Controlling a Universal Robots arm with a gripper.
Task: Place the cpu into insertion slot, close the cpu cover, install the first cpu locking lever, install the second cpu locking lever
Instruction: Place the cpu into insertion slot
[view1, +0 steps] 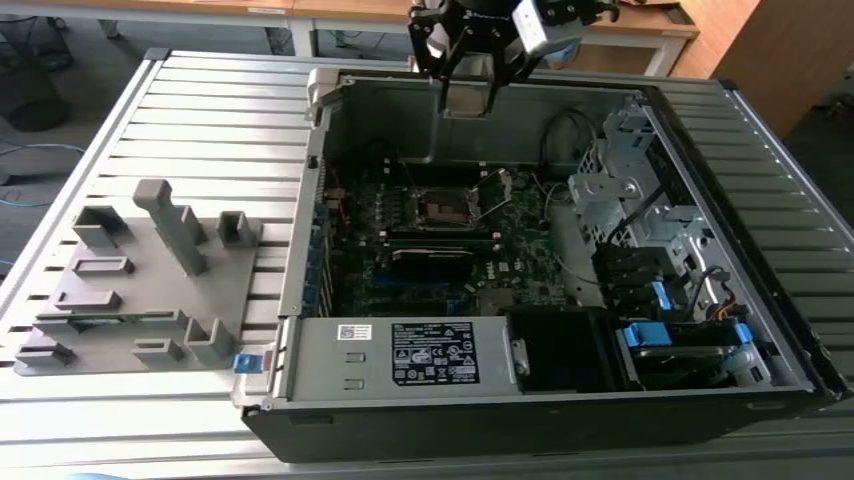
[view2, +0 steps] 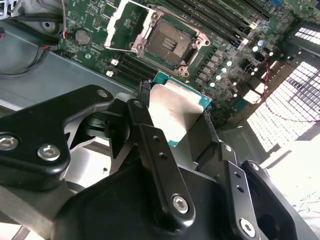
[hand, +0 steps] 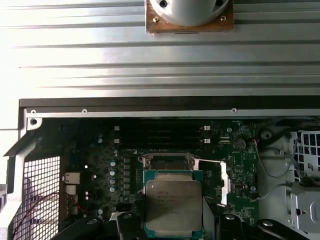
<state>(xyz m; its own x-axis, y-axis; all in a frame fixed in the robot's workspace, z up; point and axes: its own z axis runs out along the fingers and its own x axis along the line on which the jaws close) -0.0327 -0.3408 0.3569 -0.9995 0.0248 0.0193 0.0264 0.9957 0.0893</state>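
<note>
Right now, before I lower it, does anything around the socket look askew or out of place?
Nothing stands out. The gripper holds the cpu by its edges; the insertion slot is open and bare, its cpu cover swung up.

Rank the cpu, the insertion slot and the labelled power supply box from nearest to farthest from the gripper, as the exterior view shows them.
1. The cpu, held in the gripper over the open case.
2. The insertion slot, on the motherboard, mid-case.
3. The power supply box, at the case's lower edge in this view.

Claw (view1: 467, 100) points downward (fingers (view2: 155, 150) pinched inward).
</note>
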